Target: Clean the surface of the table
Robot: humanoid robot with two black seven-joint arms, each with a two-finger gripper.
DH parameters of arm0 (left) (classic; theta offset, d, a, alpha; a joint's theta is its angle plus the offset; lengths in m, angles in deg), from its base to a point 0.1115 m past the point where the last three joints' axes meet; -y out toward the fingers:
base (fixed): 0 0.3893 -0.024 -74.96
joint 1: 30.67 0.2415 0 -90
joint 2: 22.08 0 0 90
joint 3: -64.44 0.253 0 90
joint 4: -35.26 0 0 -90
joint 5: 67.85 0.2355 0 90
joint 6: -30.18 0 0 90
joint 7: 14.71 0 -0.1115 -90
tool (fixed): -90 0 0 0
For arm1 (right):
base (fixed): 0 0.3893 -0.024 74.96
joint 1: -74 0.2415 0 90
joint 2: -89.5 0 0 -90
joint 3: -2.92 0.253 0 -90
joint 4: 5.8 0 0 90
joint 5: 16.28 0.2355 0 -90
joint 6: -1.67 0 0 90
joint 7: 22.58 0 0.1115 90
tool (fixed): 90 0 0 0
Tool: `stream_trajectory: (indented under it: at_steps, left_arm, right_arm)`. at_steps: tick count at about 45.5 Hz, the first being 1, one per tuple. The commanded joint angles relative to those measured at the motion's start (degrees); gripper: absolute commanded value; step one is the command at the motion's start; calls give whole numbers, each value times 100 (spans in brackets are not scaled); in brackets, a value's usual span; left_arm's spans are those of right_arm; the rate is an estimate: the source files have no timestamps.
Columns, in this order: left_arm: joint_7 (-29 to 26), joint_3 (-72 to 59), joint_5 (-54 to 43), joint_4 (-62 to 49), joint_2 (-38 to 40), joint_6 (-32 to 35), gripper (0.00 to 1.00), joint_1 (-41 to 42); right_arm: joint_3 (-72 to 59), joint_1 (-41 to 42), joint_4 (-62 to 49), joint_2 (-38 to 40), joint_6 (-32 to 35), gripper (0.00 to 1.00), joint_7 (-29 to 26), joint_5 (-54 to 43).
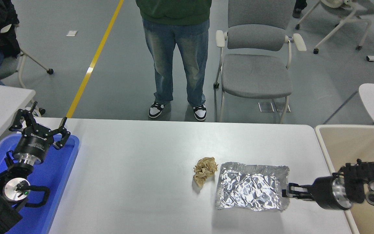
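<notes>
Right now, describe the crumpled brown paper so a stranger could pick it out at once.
On the table surface, look just right of its middle. The crumpled brown paper lies there, left of the silver foil sheet that the right gripper grips. It is small, tan and matte; the foil is large and shiny.

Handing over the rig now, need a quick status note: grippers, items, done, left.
Right gripper: shut on the right edge of the foil bag, holding it above the table, near the beige bin at the right.
Left gripper: open, parked over the blue tray.
Crumpled brown paper: lying mid-table, just left of the bag.
Done: bag gripped and lifted.
Left: probably drop the bag in the bin, then clear the paper.
</notes>
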Motion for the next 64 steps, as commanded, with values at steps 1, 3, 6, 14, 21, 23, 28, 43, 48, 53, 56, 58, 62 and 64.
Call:
stream_trajectory:
  at_steps: [1, 3, 6, 14, 21, 23, 28, 43, 48, 53, 56, 58, 62, 64]
  left_arm:
    - [0, 0, 0, 0, 1, 0, 100, 0]
    - [0, 0, 0, 0, 1, 0, 100, 0]
    - [0, 0, 0, 0, 1, 0, 100, 0]
    - [0, 0, 0, 0, 1, 0, 100, 0]
    - [0, 0, 0, 0, 1, 0, 100, 0]
    - [0, 0, 0, 0, 1, 0, 100, 0]
    - [0, 0, 0, 0, 1, 0, 100, 0]
    - [0, 0, 0, 0, 1, 0, 100, 0]
    - [0, 0, 0, 0, 1, 0, 100, 0]
    - [0, 0, 0, 0, 1, 0, 100, 0]
    - [0, 9, 0, 0, 1, 0, 100, 0]
    - [0, 0, 0, 0, 1, 0, 100, 0]
    - [0, 0, 0, 0, 1, 0, 100, 0]
    - [0, 9, 0, 0, 1, 0, 100, 0]
  right_arm:
    - [211, 796, 74, 1350, 1129, 0, -1, 159]
    - [263, 936, 74, 1543, 1322, 0, -10, 159]
    - [368, 1173, 56, 1833, 1682, 0, -27, 151]
    - [685, 1464, 21, 2256, 2325, 0, -36, 142]
    - [949, 1473, 12, 2362, 2580, 0, -36, 98]
    - [949, 1473, 12, 2362, 2580, 0, -36, 89]
    - [940, 1456, 3, 2353, 2580, 0, -36, 89]
    - [853, 1368, -1322, 1844, 2273, 0, -45, 159]
    - [817, 1043, -2096, 1361, 1825, 0, -45, 273]
    - [835, 481, -2852, 851, 1298, 0, -45, 888]
    - [835, 173, -3256, 561, 1060, 0, -45, 1204]
    - [844, -3, -3520, 385, 911, 0, -45, 1354]
    - [861, -363, -4082, 7, 629, 0, -36, 1591]
    - [914, -591, -4407, -186, 524, 0, -36, 1741]
